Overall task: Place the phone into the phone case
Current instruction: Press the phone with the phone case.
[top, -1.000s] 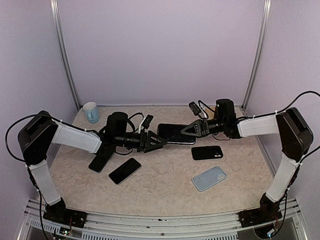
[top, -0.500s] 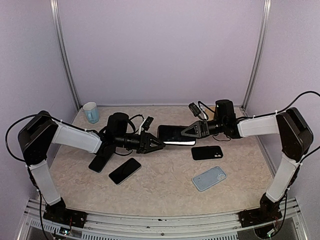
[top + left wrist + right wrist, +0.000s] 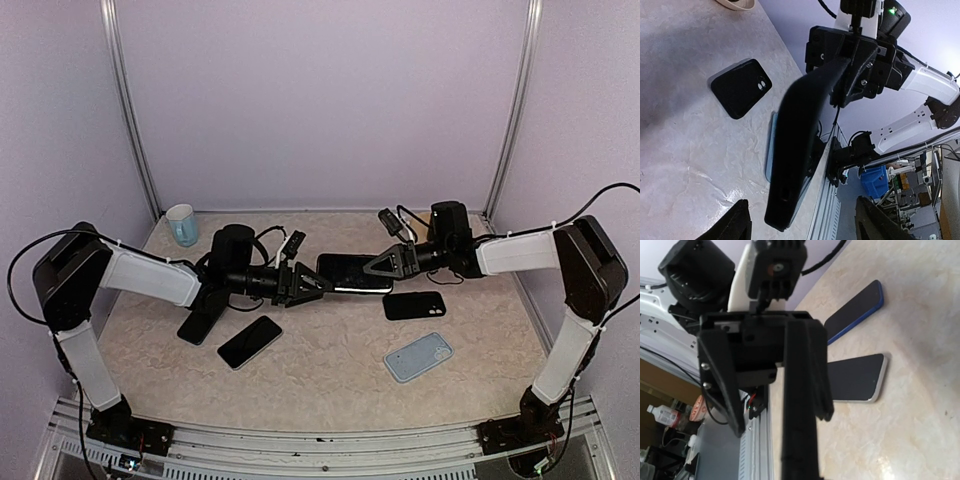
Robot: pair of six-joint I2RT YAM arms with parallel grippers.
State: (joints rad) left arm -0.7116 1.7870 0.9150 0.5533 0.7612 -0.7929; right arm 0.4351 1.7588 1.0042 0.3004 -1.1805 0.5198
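Between the two grippers, held clear of the table (image 3: 330,390) in the middle of the scene, I see the phone (image 3: 352,272). Its long axis runs left to right, on the line from one wrist to the other, and its broad face is turned up toward the overhead camera. From the left wrist its back looks matte and thick-lipped, so I judge that a dark case (image 3: 800,130) is on it. I cannot tell whether every corner is seated.

My right gripper (image 3: 372,268) is clamped tight on the right end of the phone and alone holds it up. My left gripper (image 3: 318,286) is spread wide and has hold of nothing. The phone's free left end points straight at it and lies in the gap between its fingers (image 3: 737,225), closer to one finger than the other. Whether that finger touches the edge I cannot tell.

So the relation that matters is this: the phone lies directly to the right of the left gripper, end-on, with its axis in line with the approach. The left arm is the free one, and it is right at that end. I judge that the next move is a squeeze or push at the left end. For that the fingers need to close across the thin side of the phone, not along its length. An off-centre bite could twist the phone in the right grip.

A spare black case (image 3: 414,305) lies flat on the table just near of the right gripper, apart from the phone.
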